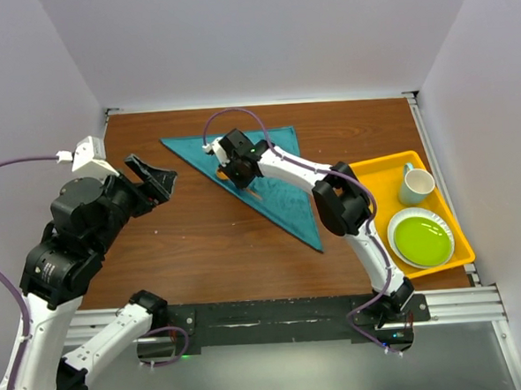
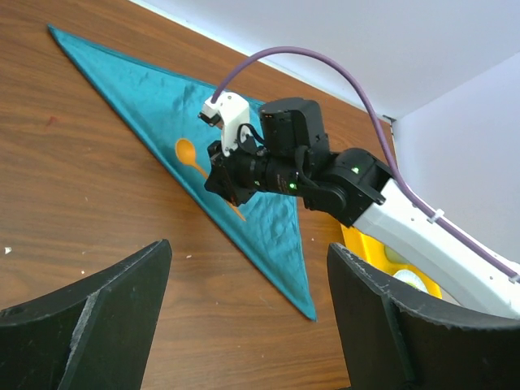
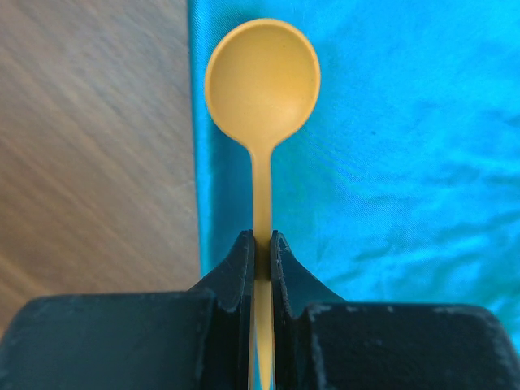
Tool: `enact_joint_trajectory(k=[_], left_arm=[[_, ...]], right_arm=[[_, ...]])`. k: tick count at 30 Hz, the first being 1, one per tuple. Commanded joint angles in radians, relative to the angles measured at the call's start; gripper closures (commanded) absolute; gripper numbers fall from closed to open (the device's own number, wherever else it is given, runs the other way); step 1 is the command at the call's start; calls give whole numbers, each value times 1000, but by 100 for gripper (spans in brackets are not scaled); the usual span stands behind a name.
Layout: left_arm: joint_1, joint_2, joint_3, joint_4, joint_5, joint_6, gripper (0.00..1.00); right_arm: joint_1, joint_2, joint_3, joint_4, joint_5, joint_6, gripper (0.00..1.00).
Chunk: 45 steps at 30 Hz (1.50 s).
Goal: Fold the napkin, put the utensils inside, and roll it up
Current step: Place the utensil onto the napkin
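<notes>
The right wrist view shows the right gripper (image 3: pixel 262 244) pinching the orange spoon (image 3: pixel 262 77) over the teal napkin (image 3: pixel 390 162) edge, while the left gripper (image 2: pixel 248 256) hangs open above the wooden table (image 1: pixel 201 243) between white walls (image 1: pixel 260 36).

White shells and black joints on both arms (image 1: pixel 294 168), looping purple cables (image 2: pixel 325 61), black wedge fingers (image 2: pixel 89 317), tiny green lights (image 2: pixel 355 170).

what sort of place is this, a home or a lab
Most likely a robot lab: white walls box in a wooden table, the left arm and right arm are bolted to a metal rail, and a yellow tray holds a cup and plate.
</notes>
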Motion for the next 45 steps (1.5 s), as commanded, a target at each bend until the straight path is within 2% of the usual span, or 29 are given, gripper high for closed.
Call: enact_joint_trajectory(k=[1,18,32,40,44,45], left_arm=[[0,10,-7,43,25,-13,18],[0,29,-7,65,28,10,18],[0,30,-11,65,39,10,17],[0,26,-22,69,46,-3,17],[2,33,-53,86,53,-16,16],[0,38,-57,89,45,-33,16]], right_arm=[[-3,29,64,14,7,3,100],[-4,69,113,10,16,7,98],[-3,81,104,8,13,8,79],[-1,81,127,-4,7,23,72],[-1,32,195,-50,46,84,64],[-1,14,216,-75,48,89,59]])
